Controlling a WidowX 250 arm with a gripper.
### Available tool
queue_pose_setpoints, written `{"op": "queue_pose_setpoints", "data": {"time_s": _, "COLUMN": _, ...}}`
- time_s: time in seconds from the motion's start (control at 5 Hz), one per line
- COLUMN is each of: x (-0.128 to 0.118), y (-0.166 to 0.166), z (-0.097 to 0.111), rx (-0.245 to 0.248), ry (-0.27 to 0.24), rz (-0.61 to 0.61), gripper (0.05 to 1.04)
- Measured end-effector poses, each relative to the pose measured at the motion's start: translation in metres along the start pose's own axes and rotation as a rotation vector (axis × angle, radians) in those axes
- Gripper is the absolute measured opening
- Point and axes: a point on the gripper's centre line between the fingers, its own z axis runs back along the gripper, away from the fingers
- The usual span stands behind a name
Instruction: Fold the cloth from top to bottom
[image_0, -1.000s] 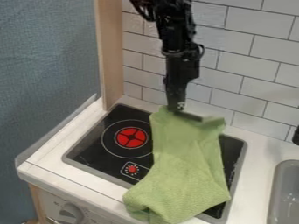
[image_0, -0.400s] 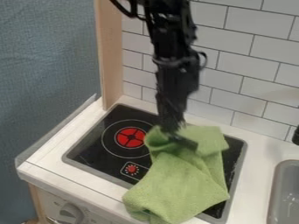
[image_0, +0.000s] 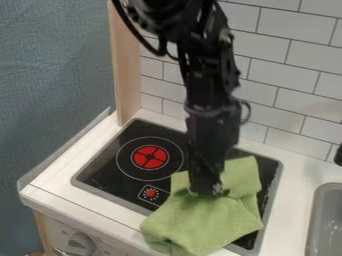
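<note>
One risk: a loose hold, since I cannot tell whether the pincer (image_0: 207, 191) is clamped, could let the bunched green cloth (image_0: 206, 220) slip into a crooked fold

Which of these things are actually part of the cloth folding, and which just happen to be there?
Part of the job:
- green cloth
- gripper

Just there:
- stovetop, under the cloth
- sink
- knob
- tiled wall
</note>
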Motion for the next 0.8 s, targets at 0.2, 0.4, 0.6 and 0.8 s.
{"op": "queue_pose_setpoints", "data": {"time_s": 0.2, "x": 0.001, "y": -0.010, "z": -0.008, "rx": -0.007, "ry": 0.006, "rz": -0.019, "gripper": 0.049}}
{"op": "queue_pose_setpoints", "data": {"time_s": 0.4, "x": -0.001, "y": -0.011, "z": -0.019, "rx": -0.022, "ry": 0.034, "rz": -0.018, "gripper": 0.049}}
{"op": "queue_pose_setpoints", "data": {"time_s": 0.6, "x": 0.000, "y": -0.013, "z": -0.019, "rx": -0.031, "ry": 0.030, "rz": -0.019, "gripper": 0.064}}
{"op": "queue_pose_setpoints", "data": {"time_s": 0.8, "x": -0.003, "y": -0.015, "z": -0.018, "rx": -0.049, "ry": 0.044, "rz": -0.019, "gripper": 0.207}}
